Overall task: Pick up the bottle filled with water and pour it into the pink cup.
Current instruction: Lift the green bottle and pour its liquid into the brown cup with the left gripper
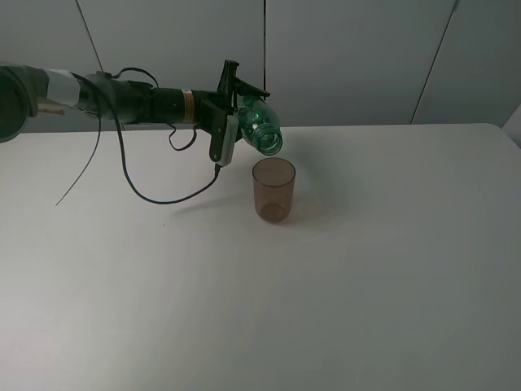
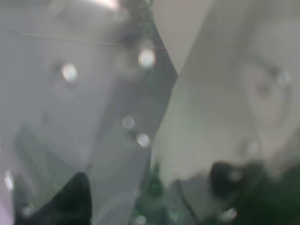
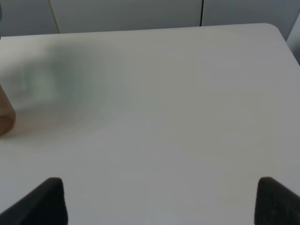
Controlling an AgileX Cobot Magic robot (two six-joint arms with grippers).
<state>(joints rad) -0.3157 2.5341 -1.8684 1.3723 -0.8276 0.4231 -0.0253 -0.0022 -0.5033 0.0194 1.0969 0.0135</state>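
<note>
a: high view?
b: left gripper (image 1: 241, 114) clenched on the bottle (image 1: 262, 129), which is tipped with its mouth just over the pink cup (image 1: 273, 191), toward the far edge of the table (image 1: 391, 285).
a: left wrist?
b: blurred, seemingly green plastic against the lens.
a: right wrist?
b: right gripper (image 3: 161, 204) released, fingers spread over the table.

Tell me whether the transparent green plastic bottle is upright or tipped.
Tipped: the green bottle, in the left gripper, slants mouth-down toward the brownish-pink plastic cup.

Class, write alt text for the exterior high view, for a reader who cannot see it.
The left arm's jaws hold a transparent green plastic bottle tipped down toward an upright translucent brownish-pink plastic cup just below it on a white table.
</note>
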